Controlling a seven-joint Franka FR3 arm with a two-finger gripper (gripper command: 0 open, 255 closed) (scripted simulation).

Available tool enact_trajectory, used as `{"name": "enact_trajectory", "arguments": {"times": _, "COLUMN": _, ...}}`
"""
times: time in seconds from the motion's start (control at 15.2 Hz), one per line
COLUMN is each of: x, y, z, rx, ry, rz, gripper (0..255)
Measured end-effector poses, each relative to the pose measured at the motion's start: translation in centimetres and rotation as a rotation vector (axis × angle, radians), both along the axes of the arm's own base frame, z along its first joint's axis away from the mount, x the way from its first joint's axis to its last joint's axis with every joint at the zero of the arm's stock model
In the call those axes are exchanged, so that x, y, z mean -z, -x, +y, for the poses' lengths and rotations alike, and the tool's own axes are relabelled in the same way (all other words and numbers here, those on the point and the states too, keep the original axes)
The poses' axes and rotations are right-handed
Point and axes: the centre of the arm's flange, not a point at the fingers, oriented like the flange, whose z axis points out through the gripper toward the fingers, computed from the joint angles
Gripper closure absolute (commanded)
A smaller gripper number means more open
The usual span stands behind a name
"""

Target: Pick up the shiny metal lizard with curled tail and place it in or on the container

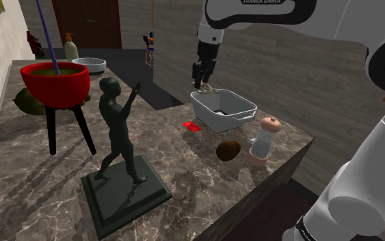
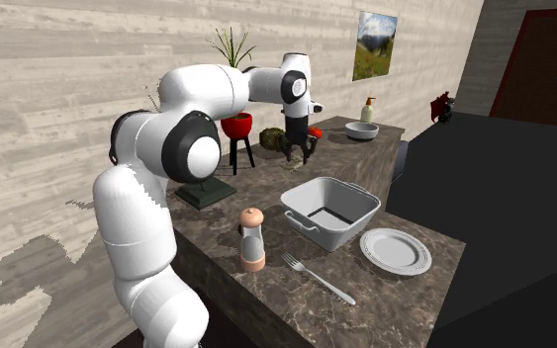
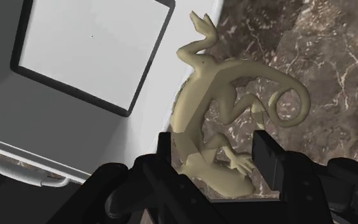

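A pale tan lizard (image 3: 199, 95) with a curled tail is clasped between my two black fingers (image 3: 266, 156). My gripper (image 3: 215, 159) is shut on its head and front body. It hangs over the far rim of the grey rectangular container (image 3: 152, 108), partly above the marble counter. In the shoulder view the gripper (image 1: 204, 74) points down, with the lizard (image 1: 208, 88) just above the container (image 1: 223, 109). From the second exterior view the gripper (image 2: 300, 150) hovers behind the container (image 2: 330, 211).
A dark figure statue (image 1: 119, 130) and a red bowl on a black stand (image 1: 55, 82) occupy the counter's left. A small red item (image 1: 192, 126), a brown ball (image 1: 228, 150) and a pepper grinder (image 1: 264, 142) lie near the container. A plate (image 2: 395, 250) and fork (image 2: 318, 279) sit beside it.
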Motion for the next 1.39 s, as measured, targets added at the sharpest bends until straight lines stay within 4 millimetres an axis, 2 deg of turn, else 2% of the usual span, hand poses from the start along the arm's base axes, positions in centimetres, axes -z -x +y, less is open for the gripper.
{"name": "enact_trajectory", "arguments": {"times": 0.73, "x": -0.7, "y": -1.4, "z": -14.2, "rx": -0.001, "ry": 0.000, "rz": 0.000, "gripper": 255}}
{"name": "enact_trajectory", "arguments": {"times": 0.92, "x": 0.2, "y": -1.0, "z": -15.3, "rx": -0.001, "ry": 0.000, "rz": 0.000, "gripper": 255}}
{"name": "enact_trajectory", "arguments": {"times": 1.39, "x": 3.9, "y": -1.0, "z": -15.6, "rx": -0.002, "ry": 0.000, "rz": 0.000, "gripper": 255}}
